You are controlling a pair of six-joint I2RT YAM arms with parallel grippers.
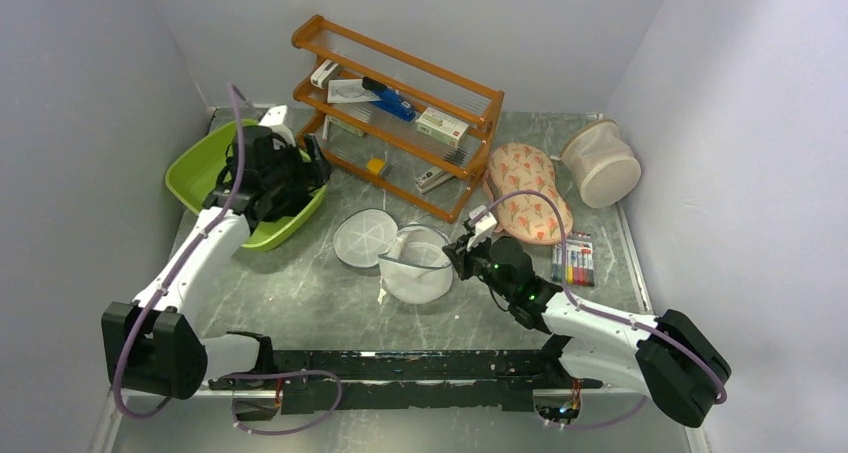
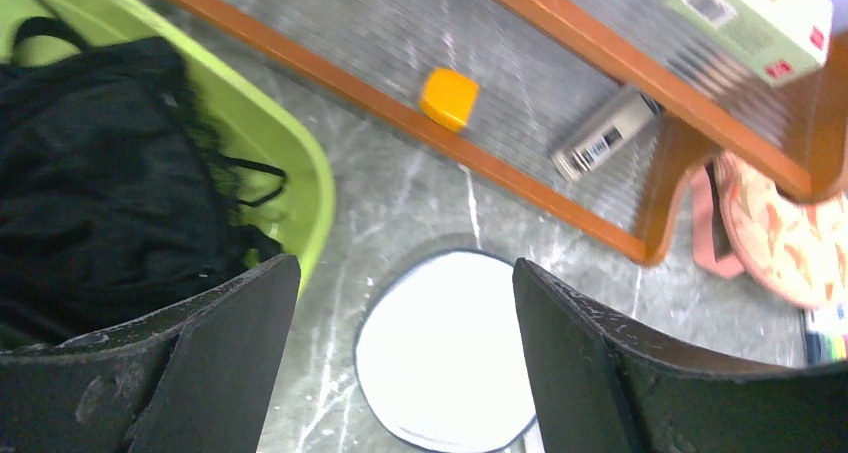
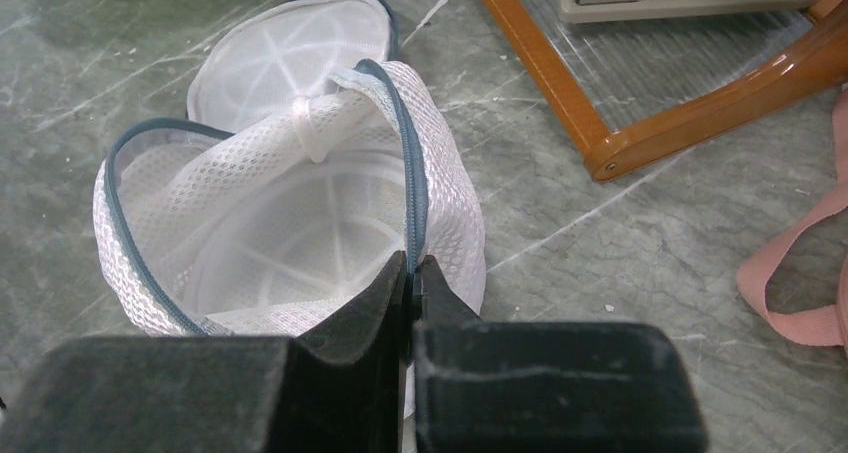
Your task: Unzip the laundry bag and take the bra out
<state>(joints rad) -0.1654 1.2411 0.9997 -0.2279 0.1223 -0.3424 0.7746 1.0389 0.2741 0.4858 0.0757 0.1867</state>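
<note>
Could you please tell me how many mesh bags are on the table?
2. The white laundry bag lies unzipped mid-table, its rim pinched by the right gripper; the beige mesh cylinder lies back right. No others show.

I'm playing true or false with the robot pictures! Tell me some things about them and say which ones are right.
1. The bra lies in the green tub. True.
2. The laundry bag is zipped shut. False: it is open and empty, and its lid lies beside it.
3. The right gripper pinches the bag's rim. True.
4. The left gripper is squeezed shut. False: it is wide open and holds nothing.
</note>
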